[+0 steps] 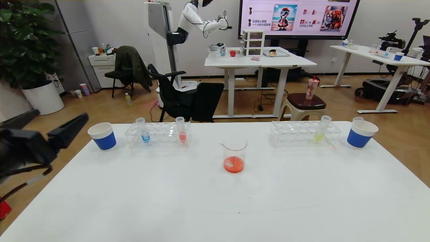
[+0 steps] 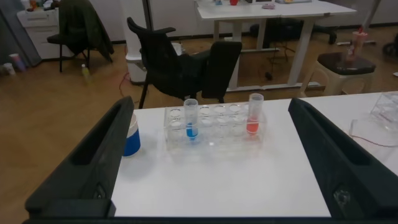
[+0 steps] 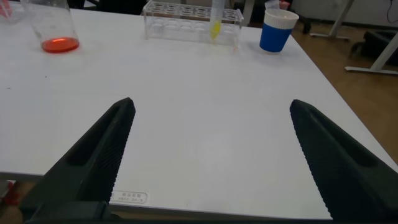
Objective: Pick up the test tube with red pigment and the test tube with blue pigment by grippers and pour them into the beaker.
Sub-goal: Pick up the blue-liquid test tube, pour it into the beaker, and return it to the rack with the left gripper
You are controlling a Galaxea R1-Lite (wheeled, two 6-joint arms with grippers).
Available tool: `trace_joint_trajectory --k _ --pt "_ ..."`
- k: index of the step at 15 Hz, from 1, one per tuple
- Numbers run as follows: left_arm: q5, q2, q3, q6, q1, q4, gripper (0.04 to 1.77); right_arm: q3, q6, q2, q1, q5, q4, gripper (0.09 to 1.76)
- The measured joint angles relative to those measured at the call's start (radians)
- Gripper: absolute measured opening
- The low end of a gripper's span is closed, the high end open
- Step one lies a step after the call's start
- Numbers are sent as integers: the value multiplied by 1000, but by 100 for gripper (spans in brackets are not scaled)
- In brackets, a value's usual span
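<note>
The blue-pigment tube (image 1: 144, 130) stands in the left clear rack (image 1: 158, 134); it also shows in the left wrist view (image 2: 191, 119). A tube of red liquid (image 1: 181, 129) stands in the same rack. The beaker (image 1: 234, 154) stands mid-table holding red-orange liquid. My left gripper (image 1: 63, 116) is open and empty off the table's left edge, facing the rack (image 2: 210, 109). My right gripper (image 3: 211, 104) is open and empty over the near right of the table, out of the head view.
A blue-and-white paper cup (image 1: 103, 135) stands left of the left rack. The right rack (image 1: 302, 132) holds a yellow-green tube (image 1: 321, 128). Another paper cup (image 1: 360, 133) stands at the far right, with a clear tube rim showing at its far edge.
</note>
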Motion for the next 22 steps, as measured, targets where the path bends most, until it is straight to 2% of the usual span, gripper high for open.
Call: trace_joint_trajectory --k 3,6,9,12,16,19,22 --pt "9 282 -11 -7 1 -232 173 0 0 0 0 0 0 174" --pt "47 559 -24 -10 -5 -476 173 0 0 0 0 0 0 174" --pt "71 796 -34 -16 -11 -663 173 0 0 0 0 0 0 174" --pt "75 920 -71 -42 -13 -697 173 0 0 0 0 0 0 174" --pt "78 999 -173 -43 -13 -697 173 0 0 0 0 0 0 174" --pt "79 1072 -290 -41 -13 -697 173 0 0 0 0 0 0 174" --pt "110 1147 -427 -38 -13 -689 173 0 0 0 0 0 0 174"
